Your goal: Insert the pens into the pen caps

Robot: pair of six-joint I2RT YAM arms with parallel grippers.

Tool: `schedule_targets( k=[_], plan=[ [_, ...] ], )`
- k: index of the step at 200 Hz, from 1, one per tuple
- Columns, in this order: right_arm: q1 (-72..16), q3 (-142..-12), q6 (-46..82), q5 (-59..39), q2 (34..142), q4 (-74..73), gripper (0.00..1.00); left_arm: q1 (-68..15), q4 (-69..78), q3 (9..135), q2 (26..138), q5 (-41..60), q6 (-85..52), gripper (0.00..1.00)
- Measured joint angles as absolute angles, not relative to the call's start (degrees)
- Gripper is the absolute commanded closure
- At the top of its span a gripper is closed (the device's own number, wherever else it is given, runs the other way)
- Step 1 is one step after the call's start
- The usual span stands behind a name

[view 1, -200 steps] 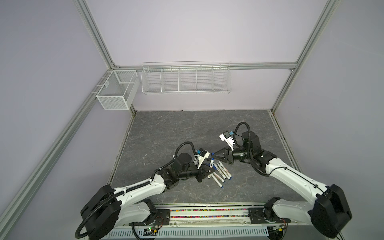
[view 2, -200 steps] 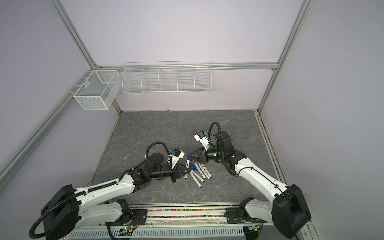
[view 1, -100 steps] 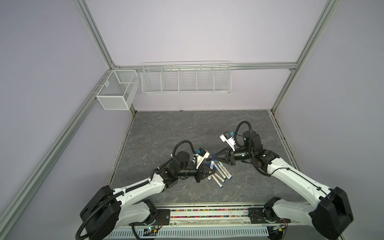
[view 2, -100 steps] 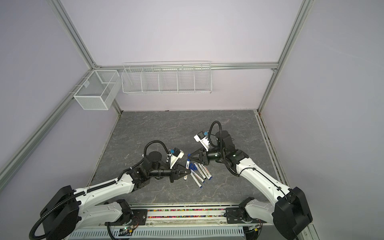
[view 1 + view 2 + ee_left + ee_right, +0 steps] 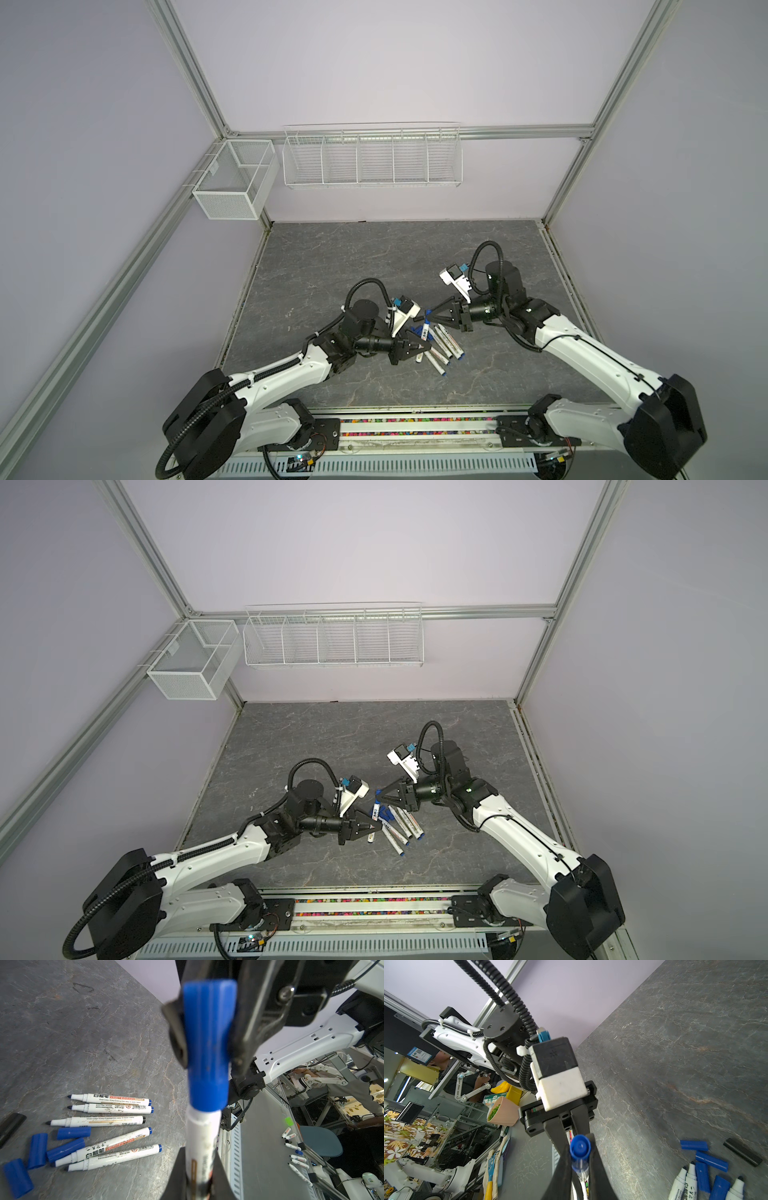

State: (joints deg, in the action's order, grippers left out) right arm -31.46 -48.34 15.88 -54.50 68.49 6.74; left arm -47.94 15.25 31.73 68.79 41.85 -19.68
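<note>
Left gripper (image 5: 199, 1160) clamps the whiteboard marker (image 5: 202, 1136) barrel and the right gripper (image 5: 208, 1028) pinches the blue cap (image 5: 207, 1080) already over its tip, above the surface (image 5: 83, 1032), so a good finish means holding both axes aligned and pressing straight together until the cap seats.

Grey marbled tabletop (image 5: 332, 257); white wire rack (image 5: 372, 160) at back wall; mesh basket (image 5: 232, 183) beside it.

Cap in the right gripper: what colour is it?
The cap is blue, clearest in the left wrist view.
</note>
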Motion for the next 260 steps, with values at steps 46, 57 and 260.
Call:
schedule_targets(
  k=[46, 57, 260],
  plan=[
    [-31.2, -48.34, 16.25, -54.61, 68.14, 6.11, 0.93, -47.11, 17.47, 31.99, 70.11, 44.29, -20.16, 1.0],
    [-31.16, -48.34, 16.27, -54.83, 68.03, 5.96, 0.93, -46.87, 17.96, 31.99, 70.22, 45.08, -20.38, 1.0],
    [-36.91, -57.45, 9.26, -41.39, 73.38, 10.57, 0.93, -45.67, 9.19, 32.14, 62.98, 26.0, -10.52, 1.0]
  ],
)
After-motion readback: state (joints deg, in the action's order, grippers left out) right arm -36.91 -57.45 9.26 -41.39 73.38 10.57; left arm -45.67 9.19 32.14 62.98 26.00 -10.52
